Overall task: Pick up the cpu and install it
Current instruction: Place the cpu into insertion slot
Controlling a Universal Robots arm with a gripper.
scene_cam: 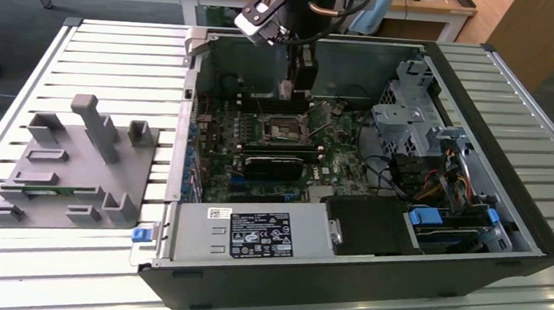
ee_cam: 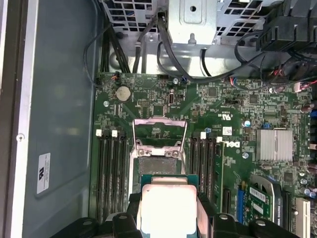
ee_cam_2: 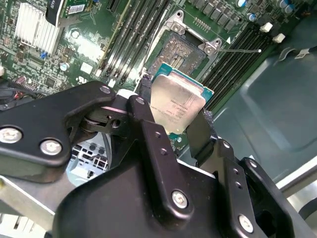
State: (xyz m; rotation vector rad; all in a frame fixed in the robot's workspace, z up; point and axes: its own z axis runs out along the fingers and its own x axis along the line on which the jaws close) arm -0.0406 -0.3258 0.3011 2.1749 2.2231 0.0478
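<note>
While the hand (ee_cam_2: pixel 174 121) hangs inside the open computer case (scene_cam: pixel 509 178), its 2 fingers (ee_cam_2: pixel 200 131) are pinching the cpu (ee_cam_2: pixel 174 99) by opposite edges, silvery lid outward. The cpu is held in the air over the motherboard (ee_cam: pixel 223 104), near the open CPU socket (ee_cam: pixel 157 161) but clear of it. The socket's load plate (ee_cam: pixel 161 130) stands raised, with memory slots (ee_cam: pixel 111 168) on either side. Risk 1, as judged: in the second wrist view the cpu looks tilted relative to the board, so a lowering out of level or off square could bend socket contacts. Risk 2: the grip is on thin edges only, so a slip could drop the cpu onto the board. Risk 3: the fingers or the cpu's edge could catch the raised load plate or the socket frame, as clearance looks tight. Not established: the cpu's underside and its nearer edge are hidden behind the hand's black body. Its orientation mark and the socket's contacts are too fine to make out. Height above the socket cannot be told from these views.
</note>
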